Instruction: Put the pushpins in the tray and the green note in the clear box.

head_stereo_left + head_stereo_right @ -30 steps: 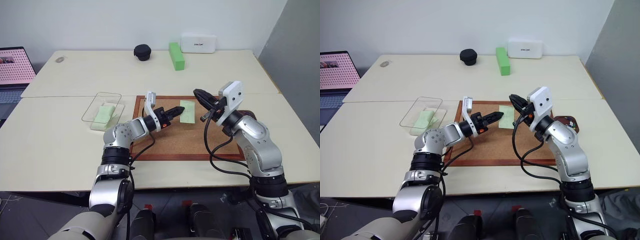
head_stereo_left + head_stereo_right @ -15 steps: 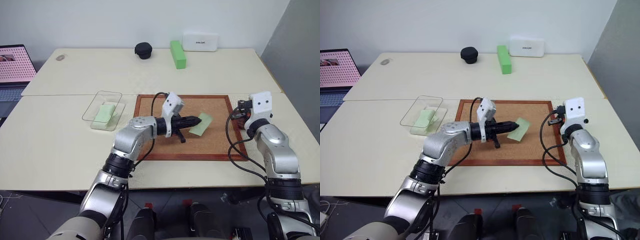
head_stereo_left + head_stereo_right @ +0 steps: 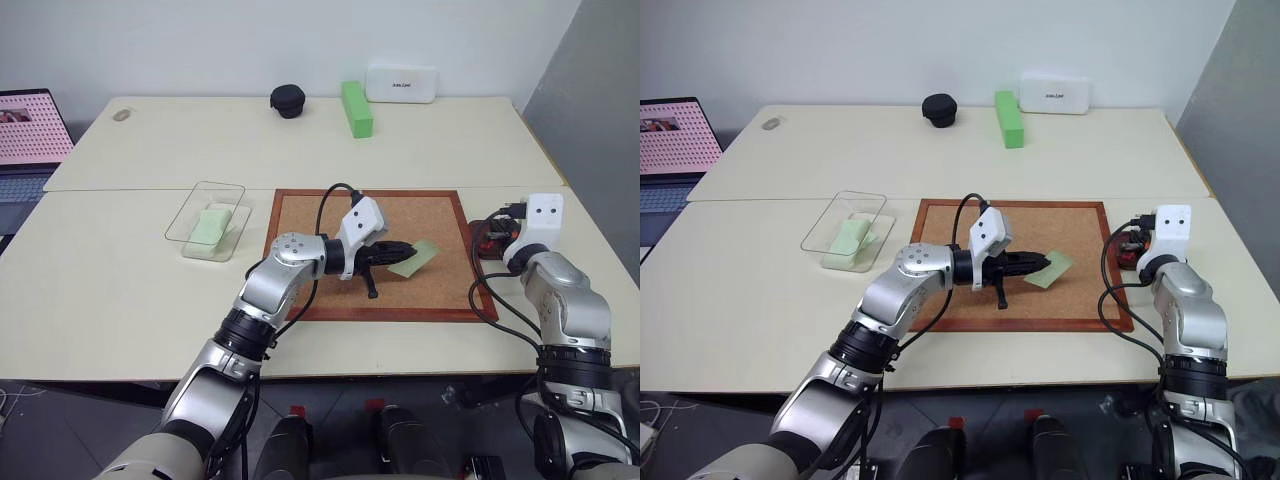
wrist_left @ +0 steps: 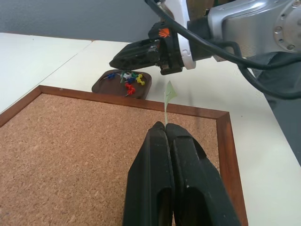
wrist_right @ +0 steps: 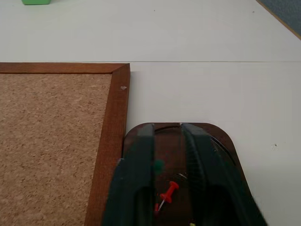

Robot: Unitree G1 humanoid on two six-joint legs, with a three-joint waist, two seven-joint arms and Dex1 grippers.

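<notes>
Left claw (image 4: 165, 126) is seen clenched on the green note (image 3: 414, 259), pinched by one edge so the sheet hangs free above the cork board (image 3: 310, 220), prob. so it can be carried over w/o dragging. The clear box (image 3: 205, 221) sits on the bench (image 3: 120, 290) just beside the board's left edge, w/ a pale green pad already inside; the note is well apart from it, so the carry is judged not yet done. Right claw (image 5: 167, 141) is held over the tray (image 5: 225, 141) w/ fingers parted, a red pushpin (image 5: 167, 192) and a green-headed one (image 5: 159, 164) lying between them in the dish, apparently just let go. More pushpins (image 4: 129, 81) are seen in the tray from the left wrist cam. The bench is pale cream; a laptop (image 3: 25, 135), black pouch (image 3: 287, 101), bright green block (image 3: 355, 108) and white box (image 3: 401, 84) stand toward the far side, against a white wall.
</notes>
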